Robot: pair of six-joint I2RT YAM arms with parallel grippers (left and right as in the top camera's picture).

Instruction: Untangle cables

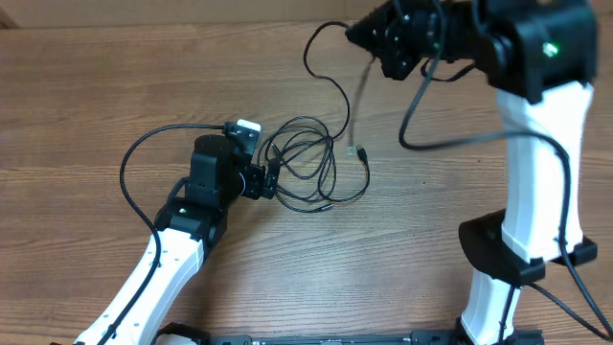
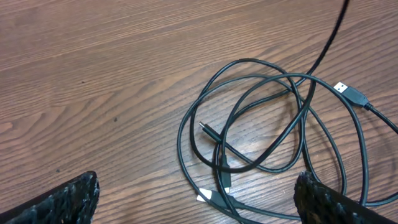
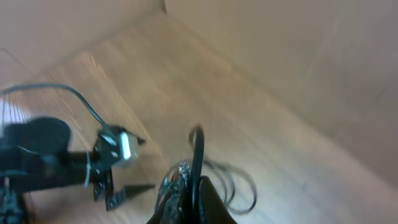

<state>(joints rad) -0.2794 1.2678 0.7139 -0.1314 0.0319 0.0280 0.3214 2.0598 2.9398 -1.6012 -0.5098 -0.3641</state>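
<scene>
On the table, cables (looped).

In the right wrist view all is blurred: the right gripper is cut by the lower edge, the cable at its tip a smear. We see the whole left gripper and part of its arm.

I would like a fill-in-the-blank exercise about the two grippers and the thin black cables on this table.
1. The left gripper stands ___ facing the clump of thin black cables.
2. The right gripper is shut on a single black ___.
3. The clump lies on the brown wooden table, nearest the ___ gripper.
Missing words: open; cable; left.
</scene>
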